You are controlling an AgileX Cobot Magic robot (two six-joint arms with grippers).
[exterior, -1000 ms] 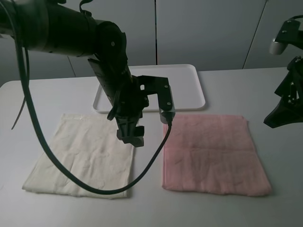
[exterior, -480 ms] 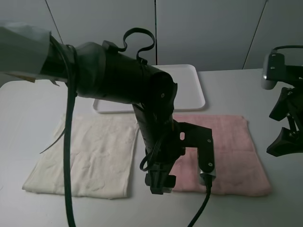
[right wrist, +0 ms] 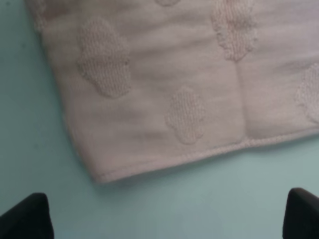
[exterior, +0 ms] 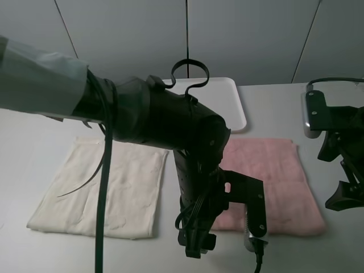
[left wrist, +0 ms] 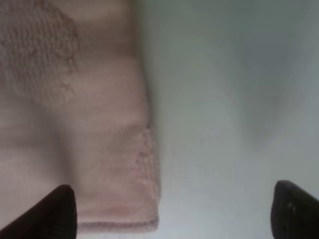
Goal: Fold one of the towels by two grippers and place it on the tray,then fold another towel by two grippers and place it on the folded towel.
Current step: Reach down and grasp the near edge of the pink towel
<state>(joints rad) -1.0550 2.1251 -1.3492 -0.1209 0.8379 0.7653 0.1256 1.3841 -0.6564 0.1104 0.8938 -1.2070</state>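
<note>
Poised above the near corners of the pink towel (exterior: pixel 267 170)
With left pincer (exterior: pixel 196 247) and right pincer (exterior: pixel 344 196) spread wide, gripping nothing; pink towel flat on the bench (exterior: pixel 34 125), beside cream towel (exterior: pixel 108 187); behind them, the tray (exterior: pixel 236 99)

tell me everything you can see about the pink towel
The pink towel is pale pink terry cloth, roughly square, with a faint raised pattern and a hemmed edge. It lies flat and unfolded on the table, lightly creased, right of the cream towel and just in front of the tray. The left gripper hangs over its near left corner and the right gripper by its near right corner, jaws open; neither visibly touches it.
</note>
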